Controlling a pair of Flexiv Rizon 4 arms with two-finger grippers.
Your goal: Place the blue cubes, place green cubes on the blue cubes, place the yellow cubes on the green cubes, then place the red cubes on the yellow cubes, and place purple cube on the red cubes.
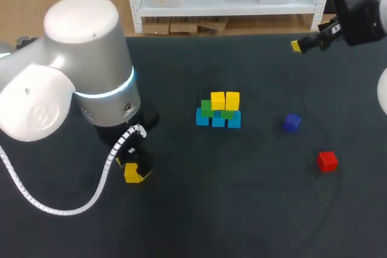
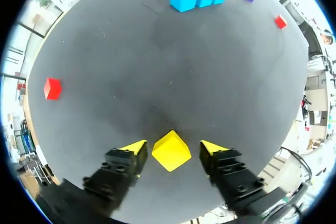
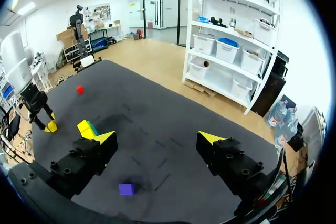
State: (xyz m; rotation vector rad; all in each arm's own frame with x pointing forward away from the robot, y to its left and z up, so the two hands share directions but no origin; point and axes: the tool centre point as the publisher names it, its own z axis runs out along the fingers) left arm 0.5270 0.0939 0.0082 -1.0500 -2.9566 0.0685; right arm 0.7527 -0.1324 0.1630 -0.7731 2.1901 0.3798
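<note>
Left gripper (image 2: 173,147) straddles a loose yellow cube (image 2: 171,151) well left of the stack (image 1: 218,118), fingers spread, apparently not touching it. The yellow cube is not in hand: next, close, lift, and set it on the stack's green cubes (image 1: 207,108). Right gripper (image 3: 157,138) hangs open, well right of the stack.
</note>
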